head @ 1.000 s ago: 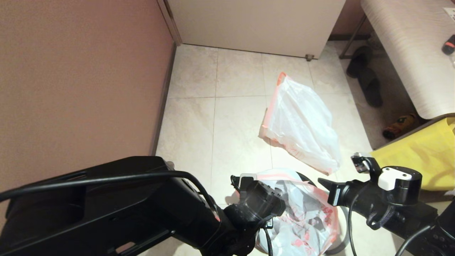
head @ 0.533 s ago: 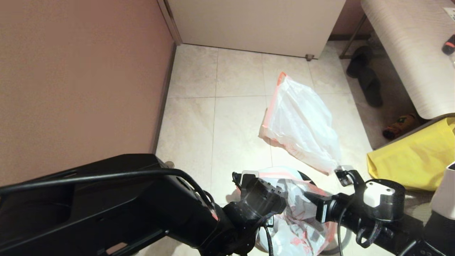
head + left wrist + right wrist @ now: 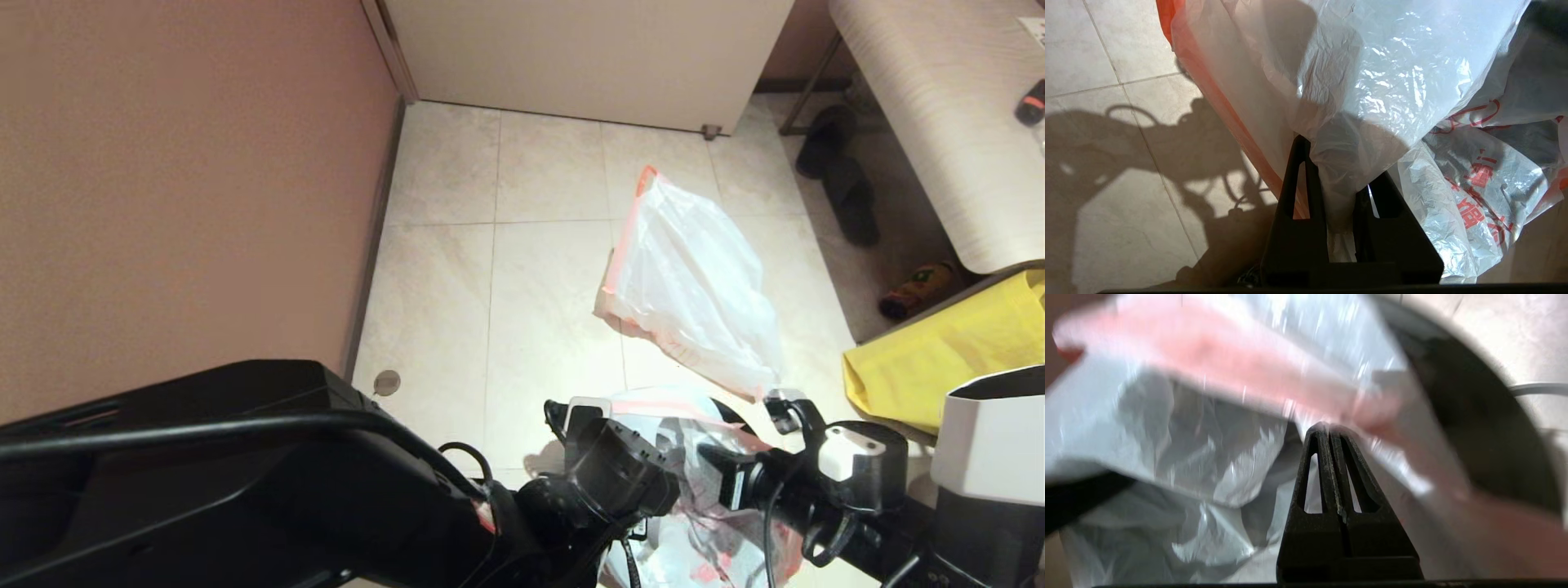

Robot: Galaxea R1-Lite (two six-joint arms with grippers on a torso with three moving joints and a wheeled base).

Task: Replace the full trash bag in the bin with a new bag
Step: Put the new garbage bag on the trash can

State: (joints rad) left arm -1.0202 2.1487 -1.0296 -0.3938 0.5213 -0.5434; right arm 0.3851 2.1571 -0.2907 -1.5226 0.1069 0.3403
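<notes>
Pinching the new bag [image 3: 1372, 81] over the bin [image 3: 1474, 428], the left claw [image 3: 1339, 192] worked beside the right claw [image 3: 1329, 430], pressed together.

The right end effector [image 3: 709, 459] has swung in from beside the bin [image 3: 729, 411] to sit over its mouth, against the new bag [image 3: 694, 457], its fingers pressed together at the bag's pink-orange hem. More of the right arm's white casing [image 3: 988, 433] now shows in front of the yellow fabric bag [image 3: 922, 359]. The left end effector [image 3: 645, 523] has slid slightly rightward and higher, and its arm has shifted, uncovering a small round floor cap [image 3: 386, 381] by the wall.
</notes>
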